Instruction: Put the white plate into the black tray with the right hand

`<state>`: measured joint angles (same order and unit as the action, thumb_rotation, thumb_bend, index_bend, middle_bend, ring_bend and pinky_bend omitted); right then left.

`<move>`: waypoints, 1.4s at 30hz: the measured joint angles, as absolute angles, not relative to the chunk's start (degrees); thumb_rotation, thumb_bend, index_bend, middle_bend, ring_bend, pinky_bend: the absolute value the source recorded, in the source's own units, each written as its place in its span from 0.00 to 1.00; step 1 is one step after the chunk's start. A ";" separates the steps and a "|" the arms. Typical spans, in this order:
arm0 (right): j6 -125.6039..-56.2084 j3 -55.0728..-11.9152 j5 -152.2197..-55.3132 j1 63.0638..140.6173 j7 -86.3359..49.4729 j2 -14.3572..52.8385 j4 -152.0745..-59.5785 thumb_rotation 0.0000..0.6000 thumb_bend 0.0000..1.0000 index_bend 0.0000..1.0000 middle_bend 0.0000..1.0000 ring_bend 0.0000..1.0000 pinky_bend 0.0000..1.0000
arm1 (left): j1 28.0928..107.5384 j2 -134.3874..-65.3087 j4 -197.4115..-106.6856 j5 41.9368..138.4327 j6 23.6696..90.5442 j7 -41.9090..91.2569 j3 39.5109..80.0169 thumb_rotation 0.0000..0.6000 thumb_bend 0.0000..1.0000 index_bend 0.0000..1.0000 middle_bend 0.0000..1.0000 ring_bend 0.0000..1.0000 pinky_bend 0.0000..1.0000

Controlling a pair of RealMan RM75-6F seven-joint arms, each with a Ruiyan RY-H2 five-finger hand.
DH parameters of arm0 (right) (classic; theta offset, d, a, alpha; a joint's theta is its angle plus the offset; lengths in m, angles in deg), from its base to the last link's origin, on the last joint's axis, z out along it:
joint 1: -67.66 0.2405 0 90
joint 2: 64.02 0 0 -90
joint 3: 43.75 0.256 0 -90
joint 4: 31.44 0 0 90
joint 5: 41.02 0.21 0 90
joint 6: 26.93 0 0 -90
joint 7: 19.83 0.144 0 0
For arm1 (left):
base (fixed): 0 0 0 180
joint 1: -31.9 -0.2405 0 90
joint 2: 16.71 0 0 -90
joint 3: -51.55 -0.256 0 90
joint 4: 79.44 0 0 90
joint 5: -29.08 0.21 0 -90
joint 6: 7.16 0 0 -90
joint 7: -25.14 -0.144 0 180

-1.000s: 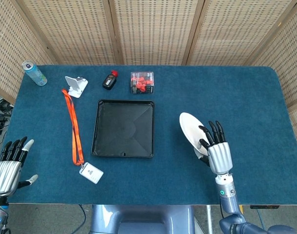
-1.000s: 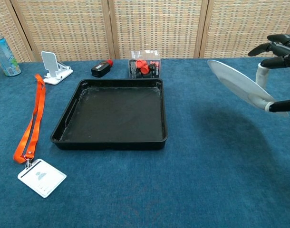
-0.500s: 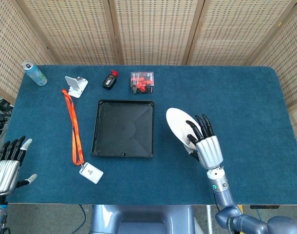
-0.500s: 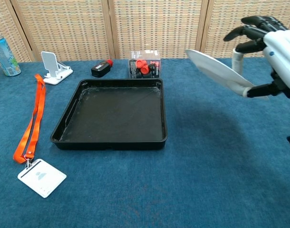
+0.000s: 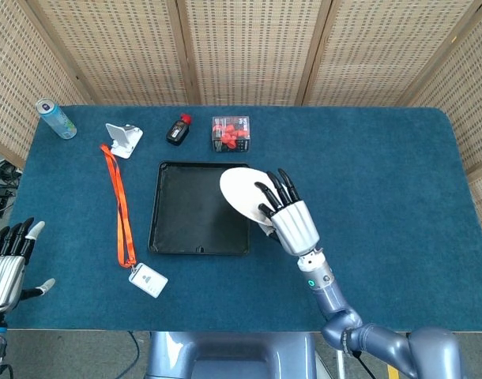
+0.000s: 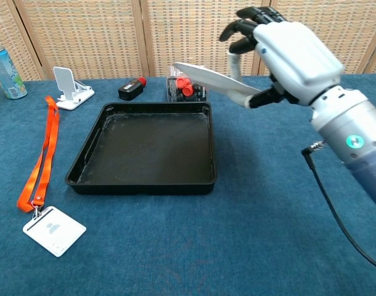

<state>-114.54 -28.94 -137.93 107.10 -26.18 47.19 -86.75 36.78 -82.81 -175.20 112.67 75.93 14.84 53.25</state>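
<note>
My right hand (image 5: pixel 287 218) (image 6: pixel 280 49) holds the white plate (image 5: pixel 241 191) (image 6: pixel 209 79) by its right edge, tilted, in the air above the right side of the black tray (image 5: pixel 190 212) (image 6: pixel 145 148). The tray is empty and lies flat on the blue table. My left hand (image 5: pixel 8 264) hovers at the table's near left corner, fingers spread and holding nothing; the chest view does not show it.
Behind the tray stand a clear box of red pieces (image 5: pixel 230 133) (image 6: pixel 188 86), a small black device (image 5: pixel 177 129) (image 6: pixel 131 89) and a white phone stand (image 5: pixel 124 140) (image 6: pixel 69 87). An orange lanyard with a badge (image 5: pixel 118 209) (image 6: pixel 39 161) lies left of the tray. A can (image 5: pixel 55 118) (image 6: pixel 5 71) stands far left.
My right hand has carried the plate leftward from the table's right side to above the tray's right edge. The left hand has drifted slightly to the left and stays open.
</note>
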 measured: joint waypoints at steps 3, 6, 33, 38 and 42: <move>-113.23 -28.25 -137.48 108.90 -26.37 48.27 -85.83 1.00 0.46 0.70 0.33 0.12 0.12 | 36.99 -82.89 -174.93 112.36 75.40 15.06 53.28 1.00 0.02 0.00 0.00 0.00 0.00; -112.21 -27.77 -137.10 110.40 -26.51 49.28 -84.61 1.00 0.46 0.70 0.33 0.12 0.12 | 37.26 -82.90 -174.69 112.02 74.76 15.20 53.33 1.00 0.02 0.00 0.00 0.00 0.00; -103.47 -24.76 -132.55 125.64 -21.28 63.47 -65.19 1.00 0.46 0.70 0.34 0.13 0.14 | 38.20 -82.59 -173.17 108.58 72.03 18.00 54.07 1.00 0.02 0.00 0.00 0.00 0.00; -102.07 -24.99 -131.31 127.33 -19.42 65.61 -61.26 1.00 0.46 0.70 0.34 0.13 0.14 | 38.31 -82.69 -172.76 107.72 71.68 18.31 54.31 1.00 0.02 0.00 0.00 0.00 0.00; -101.07 -25.89 -130.03 128.39 -19.36 65.94 -60.79 1.00 0.44 0.68 0.32 0.12 0.12 | 38.45 -82.71 -172.53 107.30 71.33 18.62 54.44 1.00 0.02 0.00 0.00 0.00 0.00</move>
<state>-101.07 -25.89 -130.03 128.39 -19.36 65.94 -60.79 38.45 -82.71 -172.53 107.30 71.33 18.62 54.44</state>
